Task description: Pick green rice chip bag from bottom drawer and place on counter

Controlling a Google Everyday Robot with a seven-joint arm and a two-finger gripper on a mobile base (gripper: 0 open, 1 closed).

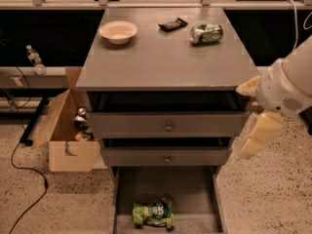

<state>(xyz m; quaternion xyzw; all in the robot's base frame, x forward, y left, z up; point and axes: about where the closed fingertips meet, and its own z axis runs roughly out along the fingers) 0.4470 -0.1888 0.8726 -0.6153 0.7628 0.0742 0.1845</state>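
Observation:
The green rice chip bag (154,213) lies crumpled on the floor of the open bottom drawer (195,194), near its front middle. The counter (165,57) is the grey top of the cabinet above it. My gripper (257,134) hangs at the end of the white arm (287,84) to the right of the cabinet. It is level with the two upper drawers, well above and to the right of the bag, and touches nothing.
On the counter stand a white bowl (118,31), a black remote-like object (172,25) and a green-and-silver can (206,33) on its side. Two knobbed drawers (168,127) are shut. An open cardboard box (68,130) and a black cable (22,169) are on the floor at left.

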